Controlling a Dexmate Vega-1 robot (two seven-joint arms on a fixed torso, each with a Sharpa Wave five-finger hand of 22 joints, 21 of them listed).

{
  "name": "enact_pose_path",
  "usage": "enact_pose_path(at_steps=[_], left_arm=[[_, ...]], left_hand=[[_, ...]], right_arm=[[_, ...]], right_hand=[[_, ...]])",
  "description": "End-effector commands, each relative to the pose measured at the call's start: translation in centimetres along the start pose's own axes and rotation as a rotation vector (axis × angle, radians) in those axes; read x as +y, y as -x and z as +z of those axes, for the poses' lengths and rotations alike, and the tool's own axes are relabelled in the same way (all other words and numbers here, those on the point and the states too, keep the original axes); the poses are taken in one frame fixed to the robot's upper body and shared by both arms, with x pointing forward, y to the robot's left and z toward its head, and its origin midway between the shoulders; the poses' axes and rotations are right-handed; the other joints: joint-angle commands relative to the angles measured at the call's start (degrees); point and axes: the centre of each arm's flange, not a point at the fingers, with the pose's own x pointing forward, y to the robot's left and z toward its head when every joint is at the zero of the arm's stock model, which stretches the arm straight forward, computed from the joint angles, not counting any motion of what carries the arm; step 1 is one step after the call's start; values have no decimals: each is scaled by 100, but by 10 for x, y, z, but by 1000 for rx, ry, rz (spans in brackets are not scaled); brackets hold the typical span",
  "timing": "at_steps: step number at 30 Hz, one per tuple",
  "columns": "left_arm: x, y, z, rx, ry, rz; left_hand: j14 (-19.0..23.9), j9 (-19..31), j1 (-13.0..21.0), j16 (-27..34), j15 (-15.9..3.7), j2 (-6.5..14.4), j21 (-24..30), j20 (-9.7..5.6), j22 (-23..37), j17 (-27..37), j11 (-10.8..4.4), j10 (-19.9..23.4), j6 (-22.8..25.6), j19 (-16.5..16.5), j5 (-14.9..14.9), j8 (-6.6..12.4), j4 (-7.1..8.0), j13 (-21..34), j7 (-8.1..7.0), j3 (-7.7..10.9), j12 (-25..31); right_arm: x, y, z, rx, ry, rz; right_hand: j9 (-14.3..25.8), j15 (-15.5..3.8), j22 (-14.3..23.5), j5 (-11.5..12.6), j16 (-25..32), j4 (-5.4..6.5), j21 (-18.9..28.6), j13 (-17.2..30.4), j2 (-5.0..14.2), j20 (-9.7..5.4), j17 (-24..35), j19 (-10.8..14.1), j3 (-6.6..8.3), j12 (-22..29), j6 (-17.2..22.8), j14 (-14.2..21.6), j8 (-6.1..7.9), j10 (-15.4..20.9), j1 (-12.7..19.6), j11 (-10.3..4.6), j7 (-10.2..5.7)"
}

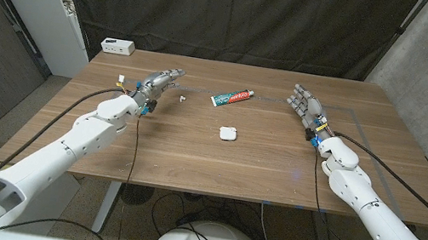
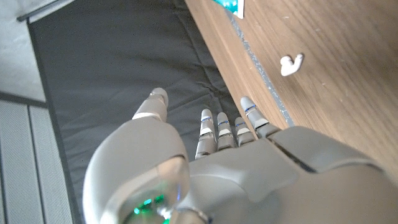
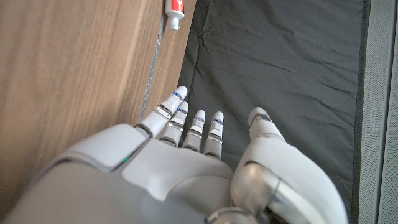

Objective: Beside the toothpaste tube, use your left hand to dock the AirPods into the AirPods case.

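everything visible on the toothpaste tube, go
The toothpaste tube lies flat on the wooden table toward its far side, slanted, cap end pointing to the robot's right and away. The body is teal-green at the crimped end, with a red and white band toward the white cap. It looks like soft plastic, cap closed as far as can be told. Nothing touches it; the white AirPods case sits apart, nearer the robot. Print too small to read.

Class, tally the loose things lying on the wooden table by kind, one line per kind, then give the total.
Toothpaste tube: 1
Earbud: 1
Earbud case: 1
White box at the far edge: 1
Total: 4
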Motion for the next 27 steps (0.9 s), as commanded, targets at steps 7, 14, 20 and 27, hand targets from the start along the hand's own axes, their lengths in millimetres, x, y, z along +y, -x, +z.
enact_pose_path(at_steps=[7, 14, 20, 27], left_arm=[[26, -4, 62, 314, -582, 24], [17, -13, 82, 332, -778, 80], [12, -26, 100, 369, -967, 82], [2, -39, 125, 387, -1109, 76]], left_hand=[[-224, 70, 252, 1, 63, -113, -312, 62, 6, 8, 62, -195, 391, -236, -2, 129, -214, -118, 62, 24, 23], [-525, 130, 617, -19, 78, -46, -656, 116, 4, 7, 65, -462, 792, -493, 8, 265, -282, -249, -11, 137, 10], [-944, 189, 750, -48, -31, -67, -1014, 46, -5, -6, -61, -769, 1190, -708, -4, 382, -244, -395, -53, 117, -8], [-1049, 229, 821, -18, -101, -98, -1184, 24, -6, -22, -152, -784, 1670, -671, 19, 547, -218, -501, -26, 68, 37]], right_arm=[[8, 21, -5, 19, 2, 20], [7, 27, -6, 33, 1, 33], [6, 30, -5, 59, 10, 72], [9, 28, -3, 73, 21, 118]], right_hand=[[26, -605, 20, 24, 36, 1, 29, 25, 2, -150, 19, -70, -55, 34, 59, 128, 20, 80, -18, 108, 153], [25, -604, 20, 22, 47, 9, 28, 28, -3, -125, 25, -87, -74, 40, 69, 161, 20, 108, -37, 125, 165], [25, -598, 20, 26, 45, 0, 28, 30, -3, -103, 22, -96, -74, 40, 71, 168, 18, 113, -29, 149, 150], [25, -583, 21, 44, 26, -53, 35, 37, -17, -88, 10, -101, -62, 35, 83, 178, 17, 120, 33, 147, 181]])
